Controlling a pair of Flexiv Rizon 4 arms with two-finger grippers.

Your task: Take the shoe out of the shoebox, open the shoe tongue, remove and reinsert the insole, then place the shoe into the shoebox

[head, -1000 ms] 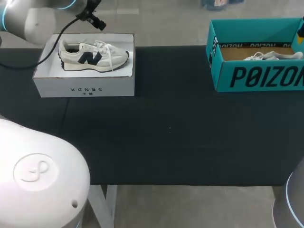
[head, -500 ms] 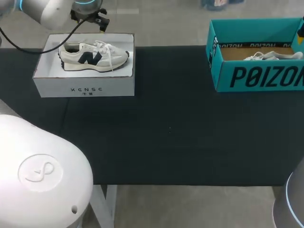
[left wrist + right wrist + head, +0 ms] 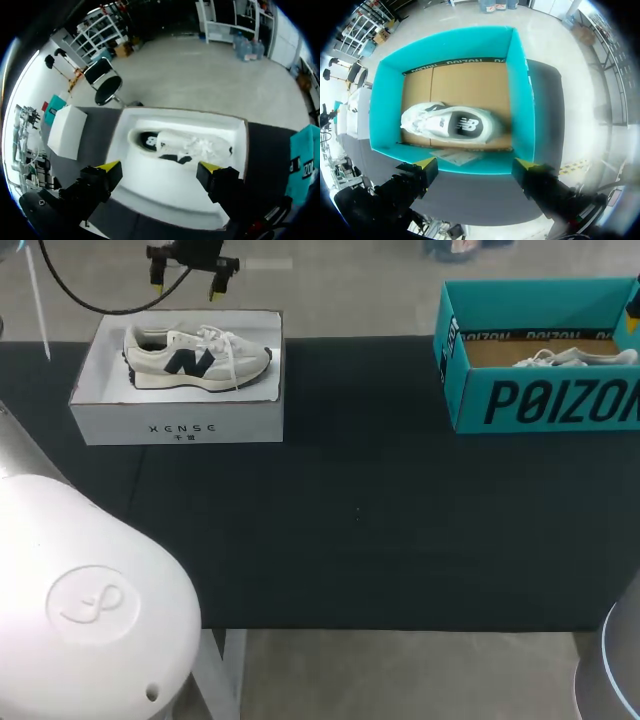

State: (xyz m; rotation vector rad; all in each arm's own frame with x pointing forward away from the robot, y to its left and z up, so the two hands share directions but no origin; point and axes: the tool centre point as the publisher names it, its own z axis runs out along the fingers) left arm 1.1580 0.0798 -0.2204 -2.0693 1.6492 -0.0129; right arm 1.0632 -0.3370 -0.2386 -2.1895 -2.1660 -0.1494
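A cream sneaker with a dark logo (image 3: 195,358) stands on its sole in the white shoebox (image 3: 180,425) at the table's back left. My left gripper (image 3: 188,282) hangs open above the box's far edge. In the left wrist view the sneaker (image 3: 182,146) lies ahead of the open left gripper (image 3: 160,169), apart from both tips. A teal shoebox (image 3: 540,400) at the back right holds a white sneaker (image 3: 570,358). My right gripper (image 3: 475,163) stands open above the teal shoebox (image 3: 522,90), with the white sneaker (image 3: 452,125) ahead of it and untouched.
A black mat (image 3: 360,520) covers the table between the two boxes. A paper slip (image 3: 452,157) lies in the teal box beside the shoe. A large white joint of my left arm (image 3: 90,610) fills the front left corner.
My left arm has swung round behind the white box, so its gripper now points down with both yellow tips showing. The shoes, the boxes and the right arm have stayed put.
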